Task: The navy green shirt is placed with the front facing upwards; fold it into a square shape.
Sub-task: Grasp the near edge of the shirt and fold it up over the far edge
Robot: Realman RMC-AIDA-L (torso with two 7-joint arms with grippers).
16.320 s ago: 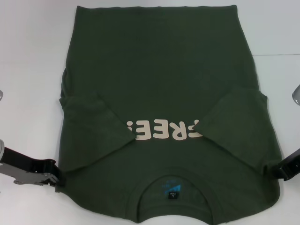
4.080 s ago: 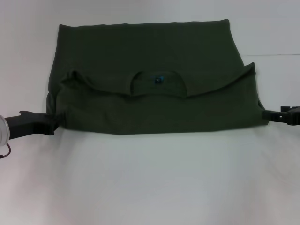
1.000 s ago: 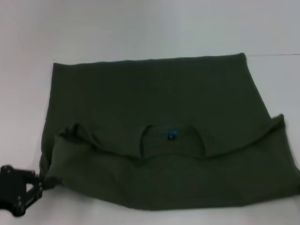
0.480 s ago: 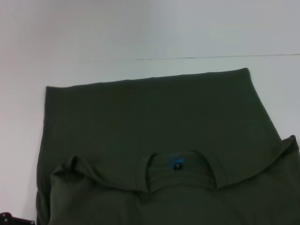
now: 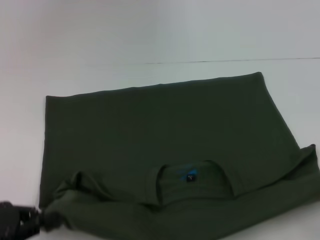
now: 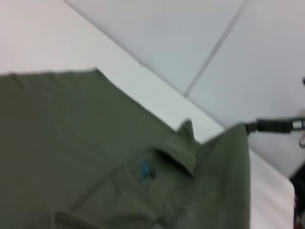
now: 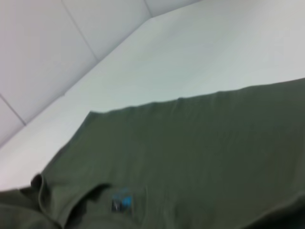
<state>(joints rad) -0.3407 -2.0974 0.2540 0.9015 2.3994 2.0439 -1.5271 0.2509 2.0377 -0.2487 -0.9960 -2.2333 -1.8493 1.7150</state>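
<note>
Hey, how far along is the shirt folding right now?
Done: the shirt lies on the table as a wide band, plain back up, lettering hidden and sleeves out of sight, collar showing at the near fold. In hand: the left pincer is at the near left corner; the right pincer is at the near right corner. Left: it probably needs another fold to become square.

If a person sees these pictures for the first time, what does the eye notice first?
First, the dark green shirt, folded over on the white table and filling the middle of the head view. Then the small blue label inside its collar, near the front. The left gripper holds the shirt's near left corner.
</note>
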